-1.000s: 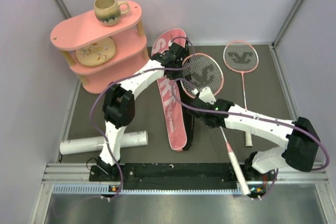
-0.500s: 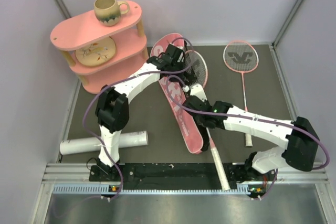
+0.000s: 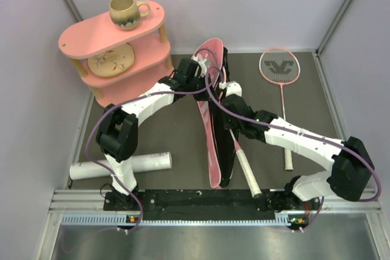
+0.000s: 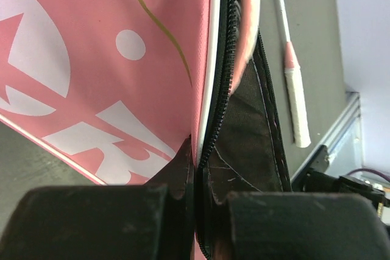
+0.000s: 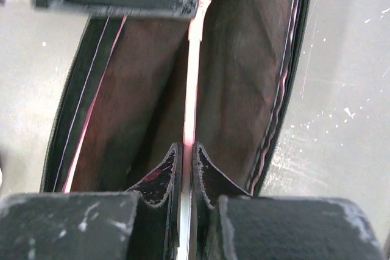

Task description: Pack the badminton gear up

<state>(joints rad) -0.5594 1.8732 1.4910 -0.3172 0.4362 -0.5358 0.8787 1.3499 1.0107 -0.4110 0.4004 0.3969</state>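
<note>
Half in now: just pushed slim pink-framed racket (image 3: pixel 245 172) into big pink racket-shaped bag (image 4: pixel 103 41); pinching rim with left gripper (image 4: pixel 196 172), clamping shaft with right gripper (image 5: pixel 187 162); leaves second racket (image 3: pixel 280 68).

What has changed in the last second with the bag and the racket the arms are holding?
The bag has tipped from lying flat up onto its edge, its zip side pinched by the left gripper. The racket in the right gripper swung round and its head slid into the open bag, only the handle sticking out. The second racket, tube, shelf and mug have not moved.
</note>
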